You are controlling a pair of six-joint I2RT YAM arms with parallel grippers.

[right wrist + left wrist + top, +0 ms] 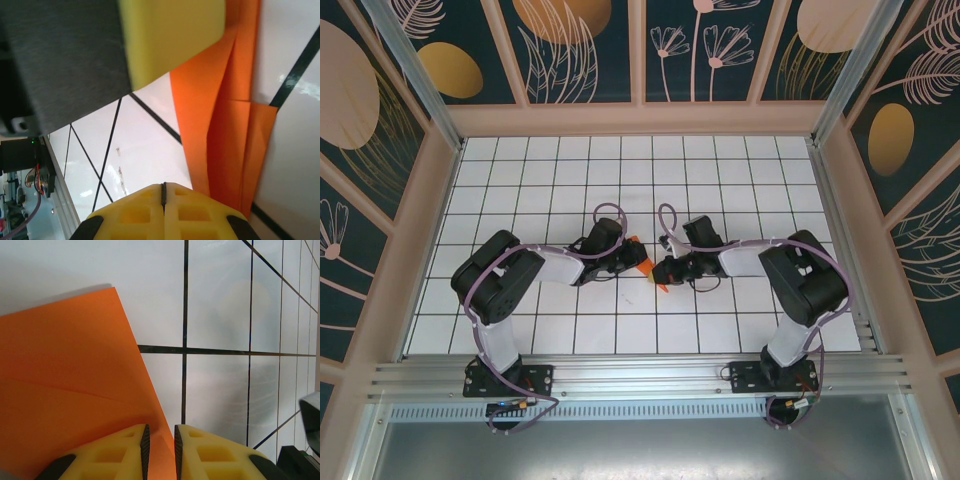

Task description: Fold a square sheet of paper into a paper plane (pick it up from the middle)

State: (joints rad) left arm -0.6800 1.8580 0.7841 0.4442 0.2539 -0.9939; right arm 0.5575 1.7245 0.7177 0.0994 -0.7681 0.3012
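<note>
The orange paper (646, 265) is folded into a narrow, creased paper plane shape and sits between my two grippers at the middle of the table. In the left wrist view its broad folded face (65, 380) runs down between the yellow fingers of my left gripper (160, 429), which is closed on it with a narrow gap still showing. My left gripper (627, 258) is at the paper's left. In the right wrist view the layered folds (225, 130) hang from the left gripper's finger (170, 35). My right gripper (163, 185) is shut on nothing, just left of the paper.
The white gridded table (620, 170) is walled by patterned panels (580, 50) on three sides. An aluminium rail (640, 375) runs along the near edge by the arm bases. Part of the right arm (305, 440) shows low at the right in the left wrist view.
</note>
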